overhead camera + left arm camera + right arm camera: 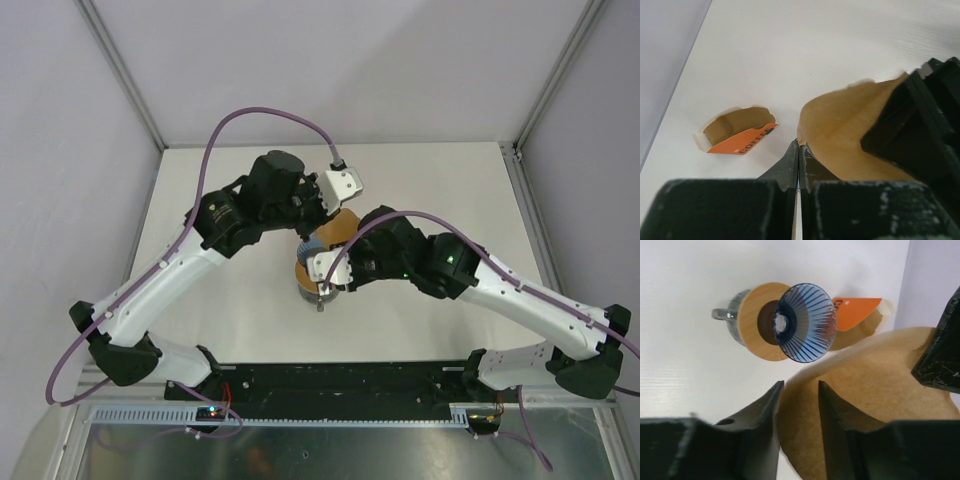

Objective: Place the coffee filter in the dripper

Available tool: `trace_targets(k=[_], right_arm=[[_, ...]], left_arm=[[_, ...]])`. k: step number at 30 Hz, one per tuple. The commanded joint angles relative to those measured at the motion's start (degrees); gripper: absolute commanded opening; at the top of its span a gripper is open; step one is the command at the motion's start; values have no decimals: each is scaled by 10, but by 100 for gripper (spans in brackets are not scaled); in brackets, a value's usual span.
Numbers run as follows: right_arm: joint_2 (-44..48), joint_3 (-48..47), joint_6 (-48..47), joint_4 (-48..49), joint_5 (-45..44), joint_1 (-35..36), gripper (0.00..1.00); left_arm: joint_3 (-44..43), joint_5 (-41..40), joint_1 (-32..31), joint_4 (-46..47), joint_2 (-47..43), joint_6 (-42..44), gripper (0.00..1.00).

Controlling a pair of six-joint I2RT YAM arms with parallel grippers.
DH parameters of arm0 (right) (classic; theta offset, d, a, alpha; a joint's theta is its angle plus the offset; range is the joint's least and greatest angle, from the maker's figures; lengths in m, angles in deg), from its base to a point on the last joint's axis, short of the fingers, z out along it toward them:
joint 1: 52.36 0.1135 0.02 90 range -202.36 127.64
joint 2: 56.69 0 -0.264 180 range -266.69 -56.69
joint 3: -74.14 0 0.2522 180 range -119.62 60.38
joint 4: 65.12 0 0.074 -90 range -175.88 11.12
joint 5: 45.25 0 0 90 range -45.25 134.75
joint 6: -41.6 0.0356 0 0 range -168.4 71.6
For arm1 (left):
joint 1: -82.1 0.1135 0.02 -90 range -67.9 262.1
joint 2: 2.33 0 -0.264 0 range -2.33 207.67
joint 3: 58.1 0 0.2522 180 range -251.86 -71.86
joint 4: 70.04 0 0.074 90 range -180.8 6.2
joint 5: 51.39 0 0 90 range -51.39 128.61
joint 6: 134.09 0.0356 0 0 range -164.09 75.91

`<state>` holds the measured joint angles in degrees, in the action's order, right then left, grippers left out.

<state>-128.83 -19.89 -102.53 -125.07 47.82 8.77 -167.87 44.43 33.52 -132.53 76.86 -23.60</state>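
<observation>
White desk (420,190) under grey walls, and both arms meet at its middle. Far left in the left wrist view, an orange-brown packet (742,135) lies flat on the desk, lettering up. Next, the left end effector (798,157): jaws pressed together, pinching the rounded narrow end of the coffee filter (840,125). The tan paper fans out wider to the right from that pinch, its long axis running across from one end effector to the other. It is beside the dripper (800,322), not in it! In the right wrist view the dripper's ribbed blue mouth faces the camera, with collar and greyish base behind to the left. The right end effector (800,387) shows a narrow gap with the filter's edge in it; whether it bites, I cannot tell.
</observation>
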Motion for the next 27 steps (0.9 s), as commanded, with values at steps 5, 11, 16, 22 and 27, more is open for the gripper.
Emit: trace_targets(k=[5,11,16,22,27], right_arm=[[-20,-14,-13,35,-96,9,53],[-52,-15,-15,27,-133,9,56],[-54,-15,-12,17,-122,10,37],[-36,-16,12,21,-66,26,18],[-31,-22,57,21,-25,30,1]], left_arm=[[15,73,3,7,-27,18,0],[17,82,3,-1,-24,21,0],[3,33,4,0,-19,9,0],[-14,-36,26,6,-4,-5,0],[-14,-50,42,15,-1,-8,0]])
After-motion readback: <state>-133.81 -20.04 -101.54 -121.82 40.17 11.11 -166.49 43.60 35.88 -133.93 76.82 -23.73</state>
